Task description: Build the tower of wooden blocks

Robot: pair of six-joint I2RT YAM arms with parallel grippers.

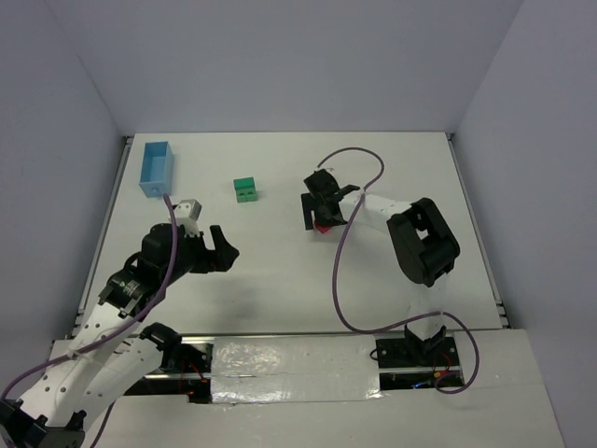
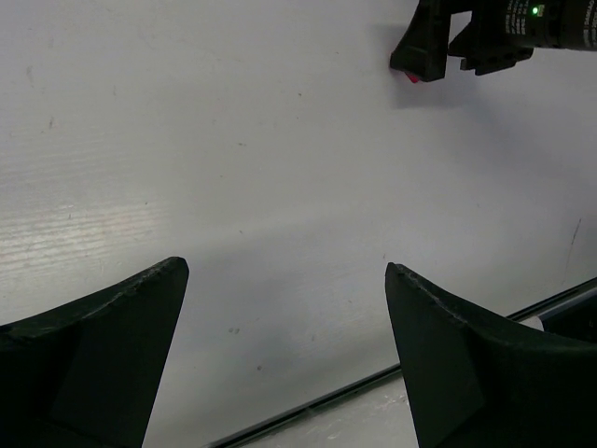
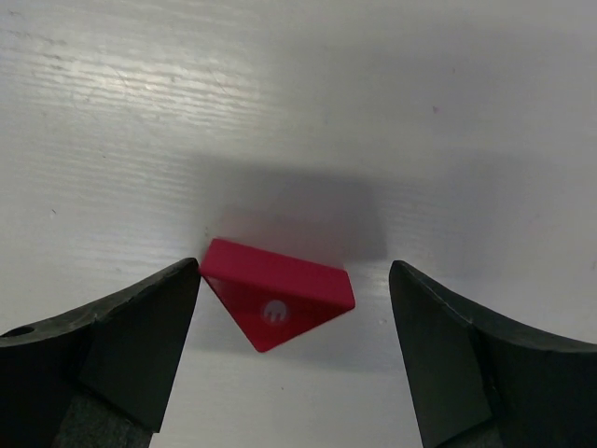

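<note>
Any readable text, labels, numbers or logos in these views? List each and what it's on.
No legible text in any view.
Red roof block: small white mark on its face, too blurred to read.
Green blocks: dark marks, too small to read.
Right arm: faint print by a green light, too small to read.
Light blue box: no marking visible.

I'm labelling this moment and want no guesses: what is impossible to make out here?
Red roof block: top view, nearly all under the right claw; right wrist view leaves finger contact unclear.
Green blocks: too small in top view to count.
Left claw: fingers cut by left wrist view's bottom edge.
</note>
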